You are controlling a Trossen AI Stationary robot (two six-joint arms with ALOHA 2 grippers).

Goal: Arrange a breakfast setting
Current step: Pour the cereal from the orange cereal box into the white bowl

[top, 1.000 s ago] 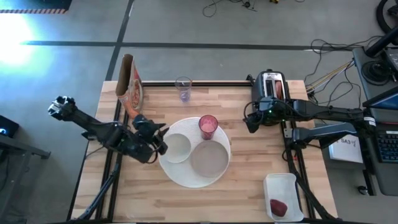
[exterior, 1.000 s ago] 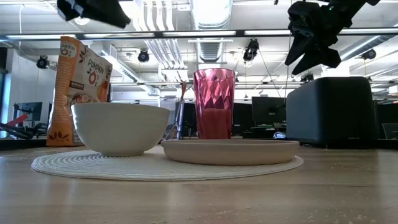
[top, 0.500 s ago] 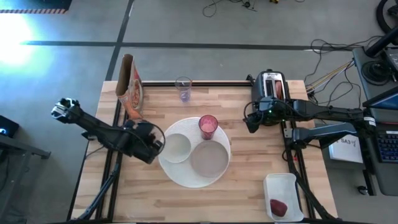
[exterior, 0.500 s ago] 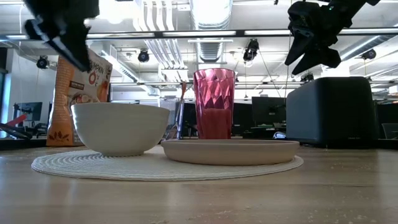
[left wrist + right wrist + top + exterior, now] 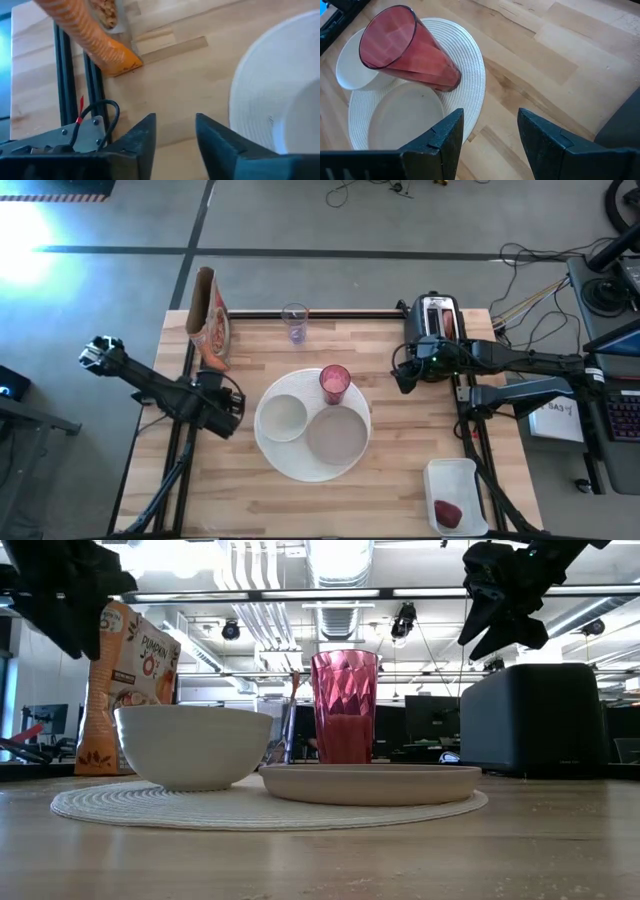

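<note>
We saw the left gripper [image 5: 233, 404] empty with jaws parted, just beside the bowl [image 5: 283, 417] on the round mat [image 5: 300, 465]. The right gripper [image 5: 400, 377] hung open near the toaster [image 5: 438, 320], pink tumbler [image 5: 335, 383] off to its side.

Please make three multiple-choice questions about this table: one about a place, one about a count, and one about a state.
1. Where is the pink cup?
A. on the round white mat
B. inside the toaster
C. in the tray

2. How many cups stand on the table?
A. one
B. two
C. four

3. What does the left gripper hold?
A. the bowl
B. the cereal bag
C. nothing

Answers: 1 A, it stands on the mat behind the plate. 2 B, the pink one and a clear one. 3 C, its fingers are apart with only bare wood between.
</note>
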